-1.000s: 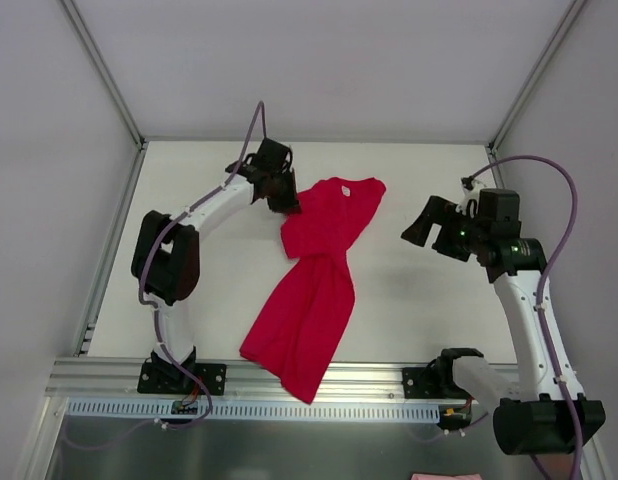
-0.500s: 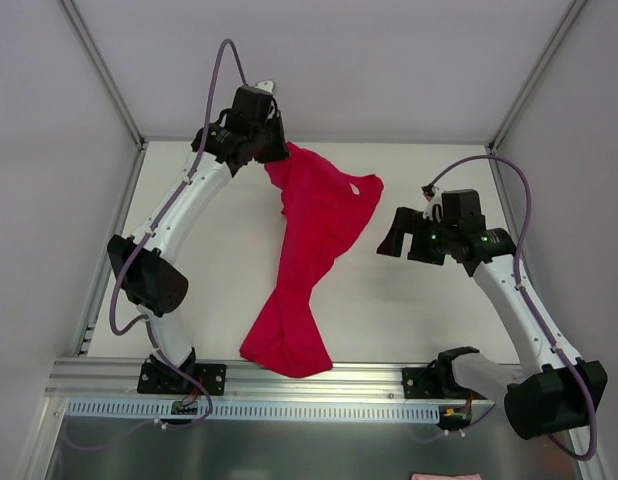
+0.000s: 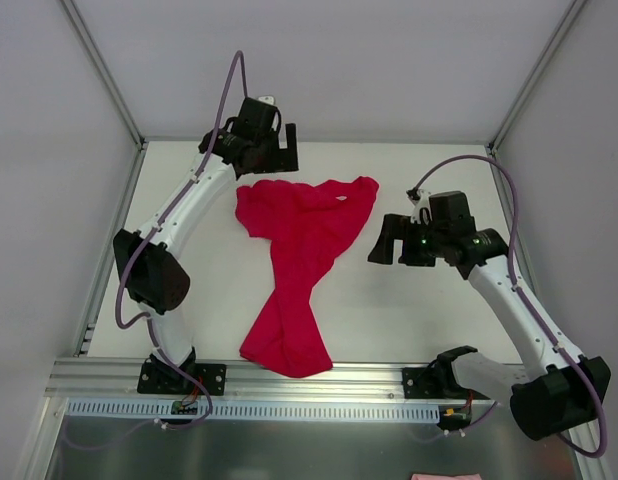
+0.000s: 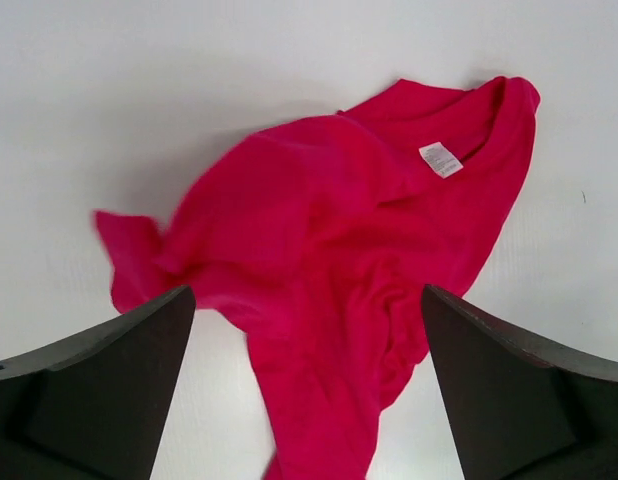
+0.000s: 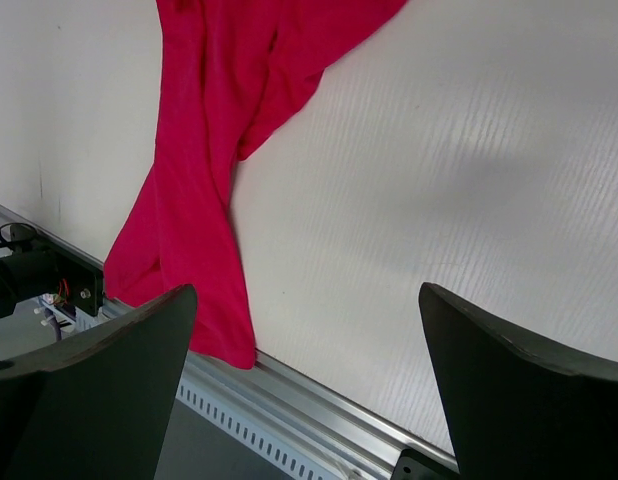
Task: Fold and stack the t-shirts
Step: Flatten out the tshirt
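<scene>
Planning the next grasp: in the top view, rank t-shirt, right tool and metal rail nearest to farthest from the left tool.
1. t-shirt, directly beside the left tool
2. right tool, right side
3. metal rail, near edge

White table (image 3: 419,310), aluminium rail (image 3: 369,376) along its near edge, grey walls (image 3: 329,60)

The t-shirt (image 4: 329,260) is running off the left wrist view at 6 o'clock; its sleeve tip (image 4: 117,245) at 9 o'clock is showing blurred, and the neck label (image 4: 441,159) is reading too small.
</scene>
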Available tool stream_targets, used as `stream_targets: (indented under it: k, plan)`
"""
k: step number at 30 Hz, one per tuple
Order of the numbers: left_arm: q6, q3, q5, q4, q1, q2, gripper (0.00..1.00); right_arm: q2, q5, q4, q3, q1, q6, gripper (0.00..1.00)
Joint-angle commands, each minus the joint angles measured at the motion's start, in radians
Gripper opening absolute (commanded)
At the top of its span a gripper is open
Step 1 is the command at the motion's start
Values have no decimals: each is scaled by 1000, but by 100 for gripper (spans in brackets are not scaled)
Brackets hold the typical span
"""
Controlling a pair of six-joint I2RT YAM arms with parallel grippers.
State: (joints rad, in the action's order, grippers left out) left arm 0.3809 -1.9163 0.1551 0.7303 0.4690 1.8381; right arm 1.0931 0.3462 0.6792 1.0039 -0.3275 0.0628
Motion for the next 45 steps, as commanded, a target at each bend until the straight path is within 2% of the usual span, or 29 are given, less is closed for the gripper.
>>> stream_targets:
  k: [1,4,8,11,13,17,20,25,32,45]
  plan:
    - [-10,19,-44,-23,-9,27,99,-22,2,14,-7,-16,-18,100]
    - [15,89,-66,-41,-10,50,99,-30,-1,22,-4,-24,-21,100]
    - [47,189,-19,-71,-24,78,99,-33,-9,39,1,-31,-27,100]
    - [102,261,46,-57,-44,115,99,-41,-10,56,5,-36,-35,100]
    - [196,321,67,-8,-72,122,99,-51,-7,72,10,-39,-40,100]
    - [347,480,136,-32,-81,35,98,-73,-4,83,1,-44,-34,100]
    - [371,553,168,-88,-84,-31,98,-79,4,80,-17,-48,-27,99]
    - [449,693,72,-233,-157,-117,97,-79,10,77,-40,-59,-23,100]
    - [421,856,50,-439,-191,-203,96,-78,33,88,-103,-82,-24,97]
    - [404,922,5,-663,-251,-163,97,-122,33,163,-129,-105,-20,97]
